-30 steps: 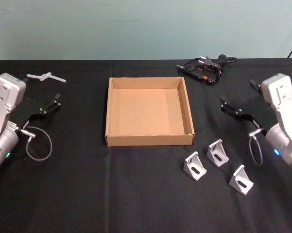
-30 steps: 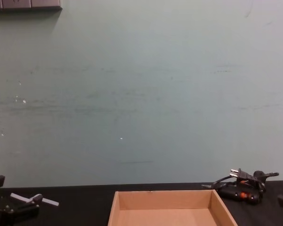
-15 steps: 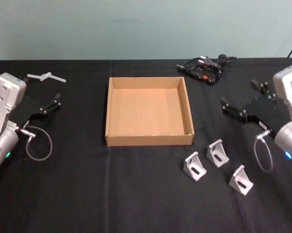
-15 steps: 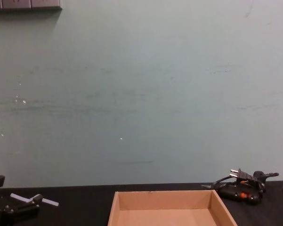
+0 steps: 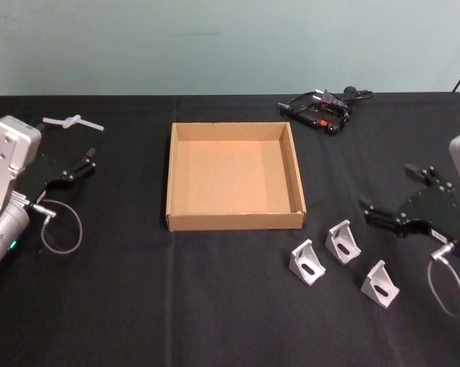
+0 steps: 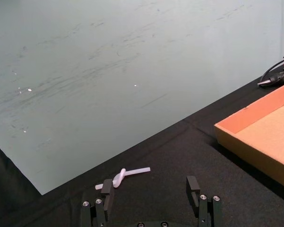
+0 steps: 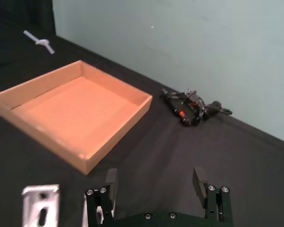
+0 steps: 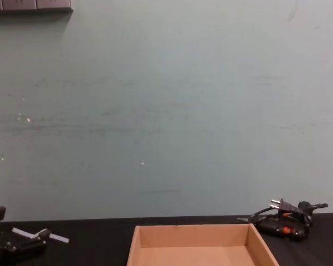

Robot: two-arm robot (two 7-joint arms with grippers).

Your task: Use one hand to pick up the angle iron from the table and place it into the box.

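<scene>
Three silver angle irons lie on the black table (image 5: 138, 306) in front of the box's right corner: one (image 5: 307, 261) nearest the box, one (image 5: 342, 241) beside it, one (image 5: 380, 284) farthest out. The brown cardboard box (image 5: 233, 221) sits mid-table with nothing in it. My right gripper (image 5: 386, 187) hovers open just right of the angle irons, holding nothing. In the right wrist view its fingers (image 7: 155, 179) point toward the box (image 7: 118, 130), with one angle iron (image 7: 40, 205) off to the side. My left gripper (image 5: 88, 159) rests open at the far left.
A black corded tool (image 5: 320, 108) with an orange button lies behind the box's right corner. A white plastic piece (image 5: 71, 121) lies at the back left, ahead of the left gripper (image 6: 150, 189). A teal wall stands behind the table.
My right gripper has moved toward the table's near side, from beside the box's right wall to just right of the angle irons. The left arm has not moved.
</scene>
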